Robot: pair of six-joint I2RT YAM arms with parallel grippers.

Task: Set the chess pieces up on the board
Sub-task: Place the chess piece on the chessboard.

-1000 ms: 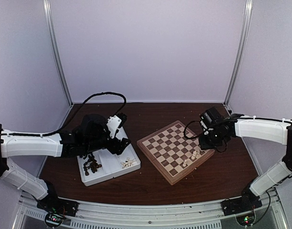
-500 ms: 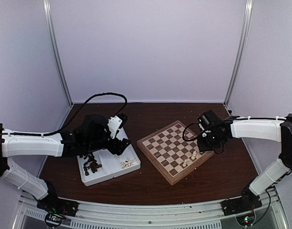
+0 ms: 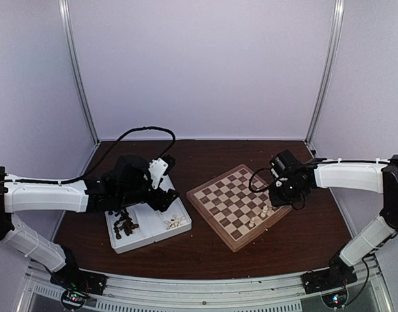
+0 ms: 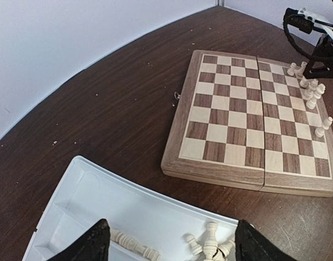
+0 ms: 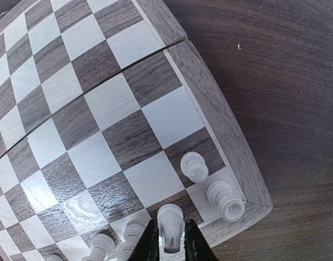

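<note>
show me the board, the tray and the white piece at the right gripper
board (image 3: 231,201): top view, a bare square near its middle
tray (image 4: 109,198): left wrist view, bare inside of it
white piece (image 5: 170,217): right wrist view, its head

Location type: robotics laboratory test cell.

Indicators:
- 2 white robot arms, the left arm (image 3: 43,195) and the right arm (image 3: 351,175), are bolted to a metal rail (image 3: 205,289) at the near edge of a dark wood table (image 3: 205,153).
- Plain white panels (image 3: 199,65) enclose the table on 3 sides, joined by aluminium posts (image 3: 78,71).
- Exposed circuit boards (image 3: 73,298) with lit indicator lamps sit at the arm bases.
- A black cable (image 3: 147,128) loops uncovered above the left arm.
- The table carries test items: a board (image 3: 218,201) with chess pieces (image 3: 267,211), and a white tray (image 3: 147,224).
</note>
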